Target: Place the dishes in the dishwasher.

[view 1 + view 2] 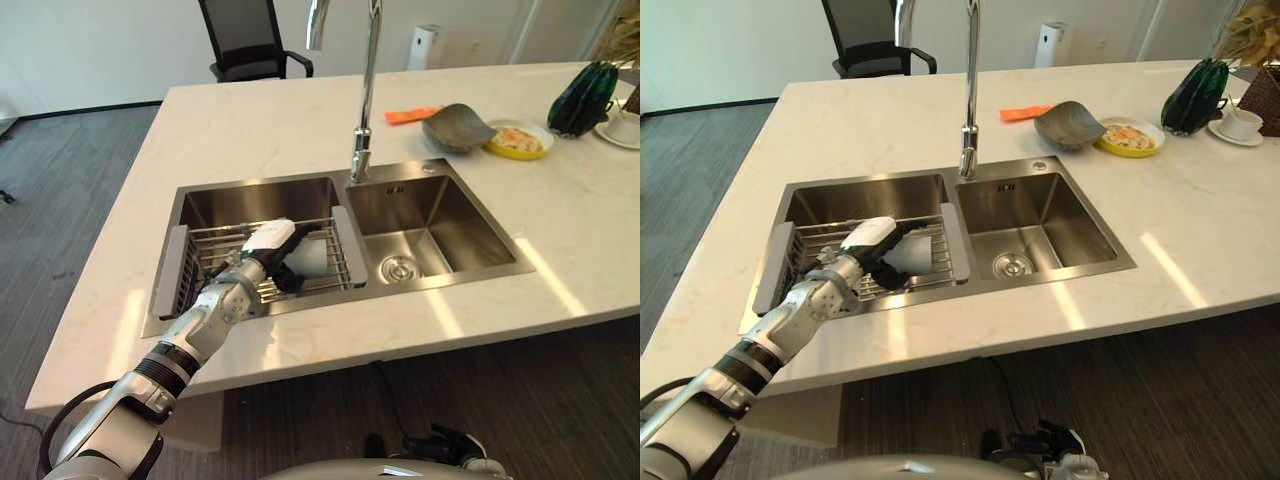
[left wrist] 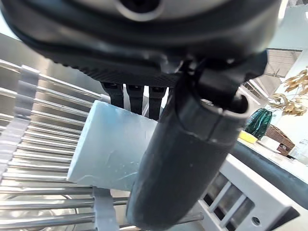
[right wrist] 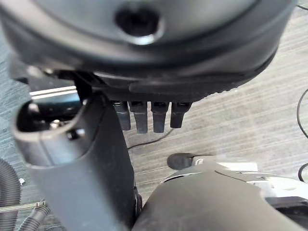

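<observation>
A white cup (image 1: 314,256) lies on its side on the wire drying rack (image 1: 200,262) set across the left basin of the steel sink (image 1: 440,268). My left hand (image 1: 262,252) reaches over the rack and is open around the cup. In the left wrist view the thumb (image 2: 187,159) is at the cup's (image 2: 110,149) near side while the fingers (image 2: 134,98) are spread on the other side, not yet gripping it. My right hand (image 3: 144,53) hangs low beside my body above the floor, fingers relaxed and holding nothing.
A tall faucet (image 1: 365,90) stands between the basins. At the far right of the counter sit a grey bowl (image 1: 457,128), a yellow plate with food (image 1: 518,141), an orange cloth (image 1: 412,115), a dark green object (image 1: 583,98) and a cup on a saucer (image 1: 625,127). A black chair (image 1: 245,40) stands beyond.
</observation>
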Tool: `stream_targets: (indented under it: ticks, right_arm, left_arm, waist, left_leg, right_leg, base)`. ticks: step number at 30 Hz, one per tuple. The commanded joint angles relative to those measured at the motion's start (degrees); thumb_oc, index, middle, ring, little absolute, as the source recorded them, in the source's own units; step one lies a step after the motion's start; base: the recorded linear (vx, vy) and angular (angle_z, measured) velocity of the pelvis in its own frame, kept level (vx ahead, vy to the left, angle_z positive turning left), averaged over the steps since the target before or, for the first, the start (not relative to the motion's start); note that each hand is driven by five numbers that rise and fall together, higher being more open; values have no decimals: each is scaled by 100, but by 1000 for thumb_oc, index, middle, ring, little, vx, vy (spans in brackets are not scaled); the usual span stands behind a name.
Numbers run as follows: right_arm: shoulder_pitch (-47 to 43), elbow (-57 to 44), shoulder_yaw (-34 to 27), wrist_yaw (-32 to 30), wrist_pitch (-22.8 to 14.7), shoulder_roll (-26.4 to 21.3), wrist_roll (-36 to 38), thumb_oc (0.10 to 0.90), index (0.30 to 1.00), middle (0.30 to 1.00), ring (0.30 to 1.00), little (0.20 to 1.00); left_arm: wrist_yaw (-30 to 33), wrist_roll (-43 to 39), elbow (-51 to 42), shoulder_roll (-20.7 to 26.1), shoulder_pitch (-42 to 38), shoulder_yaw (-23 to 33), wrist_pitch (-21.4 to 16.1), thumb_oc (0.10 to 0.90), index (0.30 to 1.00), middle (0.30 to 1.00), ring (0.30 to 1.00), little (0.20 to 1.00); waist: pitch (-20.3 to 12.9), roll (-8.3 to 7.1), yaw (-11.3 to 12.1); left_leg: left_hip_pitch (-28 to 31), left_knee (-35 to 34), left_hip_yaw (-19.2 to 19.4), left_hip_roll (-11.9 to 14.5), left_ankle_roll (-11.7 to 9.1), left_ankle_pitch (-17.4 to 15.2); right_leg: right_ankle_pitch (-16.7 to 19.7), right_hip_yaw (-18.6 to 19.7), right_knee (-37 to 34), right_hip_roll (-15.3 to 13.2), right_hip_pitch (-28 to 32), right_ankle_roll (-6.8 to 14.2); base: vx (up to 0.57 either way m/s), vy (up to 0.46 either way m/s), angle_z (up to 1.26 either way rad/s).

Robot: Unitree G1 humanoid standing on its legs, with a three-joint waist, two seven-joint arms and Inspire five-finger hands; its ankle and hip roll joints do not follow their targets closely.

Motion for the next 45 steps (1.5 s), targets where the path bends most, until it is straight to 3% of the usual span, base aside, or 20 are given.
stream_targets:
  ticks: [1,20,21,22,23,24,29,38,39,41,42,45]
  right_arm:
    - [-158,64,245,76,-53,8,-122,800,900,900,900,900]
    - [-369,234,432,194,49,-30,-292,800,900,900,900,900]
    - [-379,235,432,192,54,-31,-306,800,900,900,900,900]
    - [-379,235,433,192,55,-31,-307,800,900,900,900,900]
    - [-389,232,446,191,55,-29,-313,800,900,900,900,900]
    - [-419,231,450,185,59,-35,-317,800,900,900,900,900]
    - [-448,259,442,178,76,-61,-327,800,900,900,900,900]
    - [-381,224,465,130,16,-30,-358,800,900,900,900,900]
    - [-387,212,455,103,-21,4,-344,800,900,900,900,900]
    - [-387,206,479,86,-41,2,-350,800,900,900,900,900]
    - [-403,200,483,40,-46,22,-359,800,900,900,900,900]
    - [-384,212,480,-22,-56,32,-389,800,900,900,900,900]
  left_arm:
    - [525,49,130,185,-1093,340,-122,800,900,900,900,900]
    - [52,77,380,65,-1082,-311,-231,800,900,900,900,900]
    - [36,82,372,68,-1060,-312,-233,656,684,684,684,684]
    - [35,82,369,69,-1057,-310,-233,582,573,573,573,573]
    - [47,101,370,64,-1063,-312,-218,554,531,531,531,531]
    - [86,174,447,21,-1059,-324,-190,400,300,300,300,300]
    - [124,342,593,-6,-1091,-314,-84,400,300,300,300,300]
    - [829,66,-69,5,-756,338,-305,400,300,300,300,300]
    - [1294,-268,-350,-76,-668,730,-476,400,300,300,300,300]
    - [1321,-353,-382,-115,-579,815,-472,400,300,300,300,300]
    - [1604,-1266,-607,-474,-413,1246,-589,400,300,300,300,300]
    - [1833,-1941,-881,-776,-246,1604,-744,400,300,300,300,300]
  waist:
    - [-35,-138,-47]
    - [-23,-155,64]
    - [-21,-159,69]
    - [-21,-159,67]
    - [-19,-159,69]
    - [-16,-163,72]
    - [-10,-164,89]
    - [-10,-183,141]
    - [-15,-203,177]
    - [-19,-199,160]
    - [-19,-221,179]
    - [-23,-212,181]
  left_leg:
    - [-137,18,-166,288,-442,92]
    - [-203,18,-322,219,-409,85]
    - [-201,18,-325,216,-407,83]
    - [-201,18,-326,215,-407,83]
    - [-200,18,-326,214,-406,85]
    - [-202,18,-325,212,-405,87]
    - [-209,18,-333,210,-404,87]
    - [-187,18,-354,204,-403,85]
    - [-191,18,-368,203,-405,91]
    - [-185,18,-371,204,-405,91]
    - [-193,18,-373,207,-401,99]
    - [-202,18,-392,207,-396,103]
  right_leg:
    - [-873,-139,112,-467,625,632]
    - [-878,-326,112,-548,698,657]
    - [-879,-337,112,-552,698,658]
    - [-879,-339,112,-552,699,658]
    - [-876,-347,112,-553,700,659]
    - [-875,-354,112,-558,704,659]
    - [-873,-376,112,-564,706,658]
    - [-883,-411,112,-576,733,651]
    - [-888,-429,112,-573,737,647]
    - [-890,-425,112,-573,743,645]
    - [-881,-426,112,-578,736,637]
    - [-880,-435,112,-583,740,627]
  base:
    - [0,0,0]
    - [-10,7,5]
    - [0,0,0]
    - [0,0,0]
    - [0,0,0]
    - [0,0,0]
    - [0,0,0]
    - [0,0,0]
    - [0,0,0]
    - [0,0,0]
    - [0,0,0]
    - [0,0,0]
